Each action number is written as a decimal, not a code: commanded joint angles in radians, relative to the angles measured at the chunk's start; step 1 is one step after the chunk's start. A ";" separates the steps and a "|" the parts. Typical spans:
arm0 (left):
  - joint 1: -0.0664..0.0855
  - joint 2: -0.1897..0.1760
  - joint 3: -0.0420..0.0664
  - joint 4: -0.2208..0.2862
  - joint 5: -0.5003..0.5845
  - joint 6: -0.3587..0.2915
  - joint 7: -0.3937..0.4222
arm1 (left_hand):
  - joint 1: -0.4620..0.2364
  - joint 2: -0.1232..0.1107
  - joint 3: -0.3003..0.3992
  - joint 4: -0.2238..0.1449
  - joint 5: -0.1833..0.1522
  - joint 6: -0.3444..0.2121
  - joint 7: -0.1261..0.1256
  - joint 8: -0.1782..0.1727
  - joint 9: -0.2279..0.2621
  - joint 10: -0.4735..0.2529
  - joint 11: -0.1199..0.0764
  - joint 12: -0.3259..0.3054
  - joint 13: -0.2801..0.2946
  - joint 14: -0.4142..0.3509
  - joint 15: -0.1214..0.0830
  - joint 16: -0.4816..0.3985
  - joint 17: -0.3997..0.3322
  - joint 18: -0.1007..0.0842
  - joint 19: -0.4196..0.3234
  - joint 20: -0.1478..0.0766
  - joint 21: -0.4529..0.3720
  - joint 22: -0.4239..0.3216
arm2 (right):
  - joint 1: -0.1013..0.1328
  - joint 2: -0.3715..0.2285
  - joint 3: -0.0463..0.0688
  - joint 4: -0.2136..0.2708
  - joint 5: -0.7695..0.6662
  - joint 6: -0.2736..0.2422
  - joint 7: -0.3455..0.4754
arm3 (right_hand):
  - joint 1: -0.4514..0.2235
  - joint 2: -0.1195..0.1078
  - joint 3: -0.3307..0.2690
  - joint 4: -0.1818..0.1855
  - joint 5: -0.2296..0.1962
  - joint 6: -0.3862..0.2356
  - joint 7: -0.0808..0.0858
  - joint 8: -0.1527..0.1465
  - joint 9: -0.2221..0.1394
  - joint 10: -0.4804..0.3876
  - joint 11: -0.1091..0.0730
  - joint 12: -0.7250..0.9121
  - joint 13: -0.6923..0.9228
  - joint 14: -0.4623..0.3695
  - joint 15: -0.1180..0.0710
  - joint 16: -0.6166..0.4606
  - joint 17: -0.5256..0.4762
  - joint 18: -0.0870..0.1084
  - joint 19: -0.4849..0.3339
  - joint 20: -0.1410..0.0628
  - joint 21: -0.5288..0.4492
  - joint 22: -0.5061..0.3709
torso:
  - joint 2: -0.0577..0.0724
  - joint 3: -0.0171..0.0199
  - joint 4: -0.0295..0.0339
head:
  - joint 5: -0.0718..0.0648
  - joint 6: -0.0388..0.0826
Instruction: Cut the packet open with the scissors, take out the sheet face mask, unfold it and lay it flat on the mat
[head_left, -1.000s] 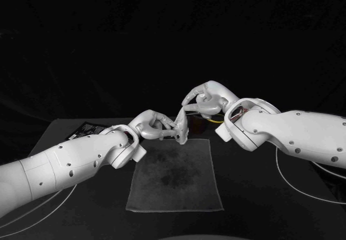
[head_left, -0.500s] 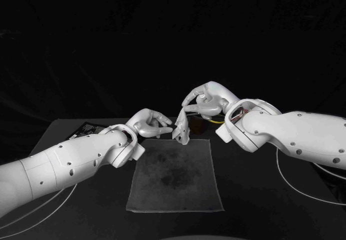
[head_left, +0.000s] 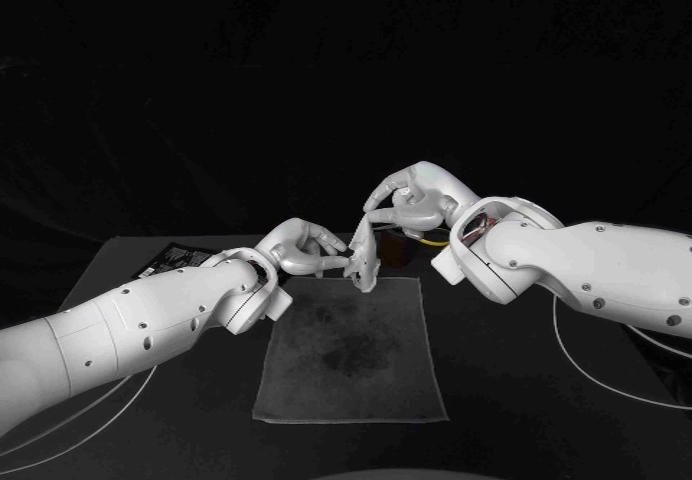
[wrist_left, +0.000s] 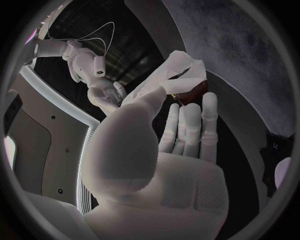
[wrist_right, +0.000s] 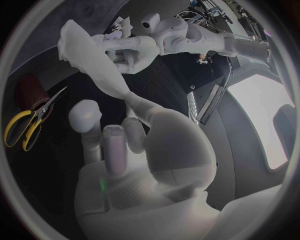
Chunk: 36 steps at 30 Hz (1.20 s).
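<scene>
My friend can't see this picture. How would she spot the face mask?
Find the grey mat in the middle of the black table. Above its far edge the right hand pinches a pale sheet, the face mask, with the left hand at its lower part. It is the only thin, floppy, crumpled thing; the hands are hard and shiny.

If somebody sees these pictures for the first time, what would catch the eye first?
The white sheet mask hangs crumpled in the air above the far end of the grey mat. The right hand pinches it at its top, and the left hand is close at its side. Yellow-handled scissors lie on the dark red container behind the right hand.
</scene>
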 joint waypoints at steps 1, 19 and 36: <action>0.000 0.003 0.001 0.002 -0.021 0.057 -0.010 | -0.009 -0.007 -0.017 0.005 0.002 0.004 -0.002 0.006 0.002 -0.005 -0.001 0.000 -0.001 -0.005 0.000 -0.007 0.001 0.014 0.008 0.001 -0.007 -0.004 | 0.000 0.002 0.001 0.001 -0.003 0.003 0.011 | -0.003 0.007 0.003 0.001 0.004 0.006 -0.001 0.002 0.001 0.010 -0.002 0.003 0.001 0.068 -0.008 0.004 0.096 0.017 0.004 0.000 0.006 0.050 | 0.000 -0.0001 0.0000 | -0.001 -0.001; -0.004 0.014 0.001 -0.002 -0.034 0.099 -0.015 | 0.015 0.023 -0.024 0.020 0.002 0.006 0.001 -0.008 -0.007 0.024 -0.008 0.005 -0.007 -0.007 -0.006 -0.002 0.007 0.015 0.017 -0.003 -0.020 -0.016 | 0.000 0.000 0.001 0.010 -0.002 0.002 0.013 | -0.004 0.006 0.006 0.000 0.004 0.006 -0.001 0.003 0.001 0.011 -0.002 0.003 0.002 0.069 -0.008 0.004 0.097 0.017 0.004 0.000 0.004 0.050 | 0.000 0.0002 -0.0001 | 0.000 -0.003; -0.004 0.013 0.001 -0.004 -0.009 0.096 0.004 | 0.025 0.107 0.028 0.066 0.002 0.158 -0.059 0.056 0.019 0.089 -0.023 0.003 -0.017 0.013 -0.017 0.009 0.041 0.015 0.029 -0.011 -0.020 -0.019 | 0.000 -0.002 0.001 0.002 -0.001 0.004 0.011 | -0.004 0.006 0.006 0.000 0.004 0.006 -0.001 0.003 0.001 0.011 -0.002 0.003 0.002 0.069 -0.008 0.004 0.097 0.017 0.004 0.000 0.004 0.050 | 0.000 -0.0005 0.0003 | -0.003 -0.004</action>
